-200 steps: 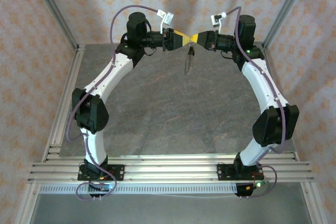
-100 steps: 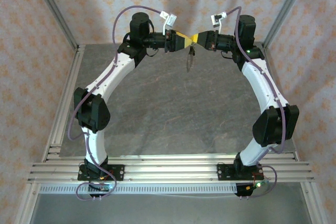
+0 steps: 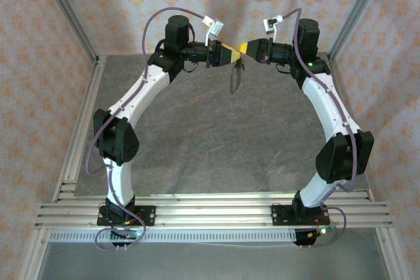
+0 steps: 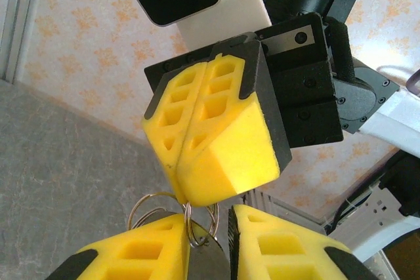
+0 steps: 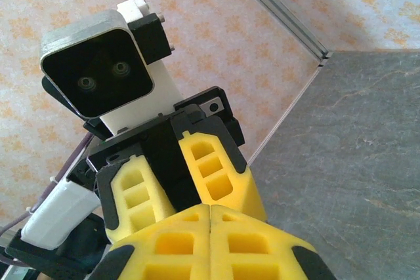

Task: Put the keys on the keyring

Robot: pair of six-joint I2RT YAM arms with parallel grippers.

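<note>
Keyring (image 4: 189, 222) pinched by clenched right tool (image 4: 183, 188), left tool (image 4: 211, 235) tip-to-tip, its grip unclear, grey table (image 3: 197, 142) below

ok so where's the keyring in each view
top external: keyring hangs upper centre, just below where left hand meets right hand.
left wrist: bottom centre, thin loops at the right hand's tip, running down between the left hand's pads.
right wrist: the right hand's shut pads at the bottom edge hide whatever hangs beneath them.
shared landmark: the yellow pads, tip to tip.
</note>
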